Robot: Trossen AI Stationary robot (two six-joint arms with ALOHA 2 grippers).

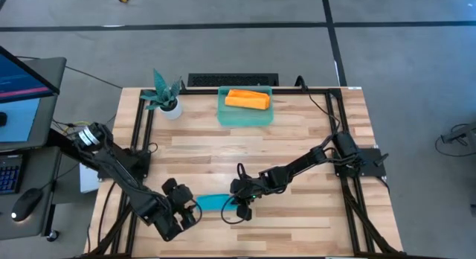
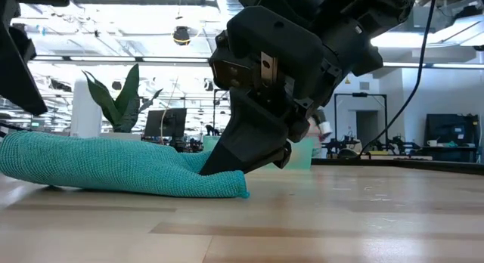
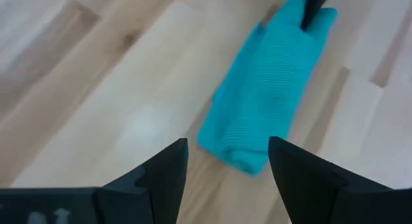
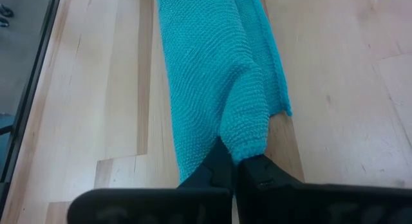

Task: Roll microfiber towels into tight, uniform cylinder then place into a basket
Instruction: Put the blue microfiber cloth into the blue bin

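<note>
So the table (image 1: pixel 297 140) is pale wood planks, butcher-block style with visible grain, with a black metal frame running round the edges. My two dark arms come in from either side and meet near the front edge.

At the back of the table sits the basket (image 1: pixel 245 114), a low-walled rectangular bin in see-through teal-green plastic. The orange towel (image 1: pixel 247 100) is already lying inside it, rolled into a short chunky cylinder. Just beside the basket is a little potted plant (image 1: pixel 165 95) with spiky teal leaves in a white pot.

The teal towel (image 2: pixel 113 166) lies on the bare wood up front, between my two grippers. It's a soft ribbed knit, rolled into a long loose tube that sags flat against the boards, one end a bit lumpy.

My right gripper (image 4: pixel 233 165) is down at the tabletop, fingers pinched tight together on one end of the teal towel, with the fabric bunched up into a little peak right where I'm gripping.

My left gripper (image 3: pixel 226 169) hangs over the other end of the roll with its fingers spread wide, not touching it
</note>
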